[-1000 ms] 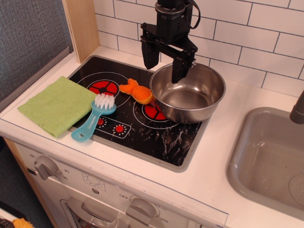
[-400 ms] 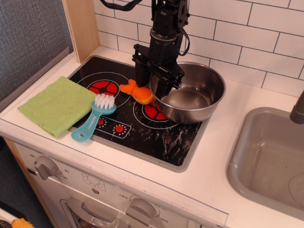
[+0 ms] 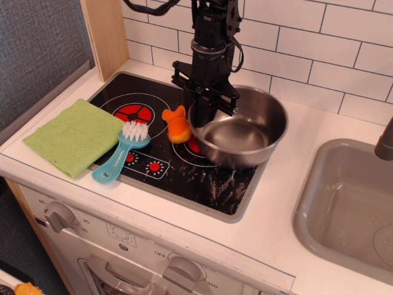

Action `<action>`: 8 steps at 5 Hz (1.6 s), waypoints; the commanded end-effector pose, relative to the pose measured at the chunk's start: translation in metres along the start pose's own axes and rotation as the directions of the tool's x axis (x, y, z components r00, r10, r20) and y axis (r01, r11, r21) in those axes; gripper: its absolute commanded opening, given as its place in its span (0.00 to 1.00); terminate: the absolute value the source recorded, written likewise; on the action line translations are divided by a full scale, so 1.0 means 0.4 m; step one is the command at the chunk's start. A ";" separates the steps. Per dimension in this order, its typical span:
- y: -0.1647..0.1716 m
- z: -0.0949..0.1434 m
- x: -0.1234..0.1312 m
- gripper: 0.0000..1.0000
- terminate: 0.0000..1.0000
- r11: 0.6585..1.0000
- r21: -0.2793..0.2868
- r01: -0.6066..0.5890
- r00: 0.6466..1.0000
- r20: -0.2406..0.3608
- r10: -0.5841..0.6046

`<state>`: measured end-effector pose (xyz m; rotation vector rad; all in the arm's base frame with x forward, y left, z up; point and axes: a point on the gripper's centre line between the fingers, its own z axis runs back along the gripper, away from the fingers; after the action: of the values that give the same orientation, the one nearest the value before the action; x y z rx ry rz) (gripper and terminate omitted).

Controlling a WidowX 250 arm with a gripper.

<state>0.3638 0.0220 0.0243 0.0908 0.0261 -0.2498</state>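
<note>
The black end effector [image 3: 204,114] hides part of the shiny steel pot's [image 3: 245,132] back-left rim; its finger spacing is unclear, and the grey sink [image 3: 344,203] runs past the right edge

Gripper [image 3: 198,117] dropped from above the pot's back rim to its left rim; it was spread open a second ago, fingers now straddle the rim wall. Steel pot [image 3: 245,132] shifted slightly toward lower left of frame and tilted. Orange plush toy [image 3: 177,123] got pushed, turned from lying sideways to more upright, nearer the brush [image 3: 123,150].
</note>
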 end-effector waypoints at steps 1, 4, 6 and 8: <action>0.025 0.159 0.015 0.00 0.00 0.999 -0.043 -0.020 0.987 0.159 0.026; 0.345 0.184 -0.088 0.00 0.00 0.930 -0.129 -0.346 0.910 0.197 0.365; 0.394 0.088 -0.103 0.00 0.00 0.912 -0.111 -0.395 0.908 0.100 0.406; 0.395 0.055 -0.089 1.00 0.00 0.919 -0.078 -0.385 0.917 0.076 0.391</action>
<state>0.3700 0.1793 0.0389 -0.0053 -0.0170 0.1505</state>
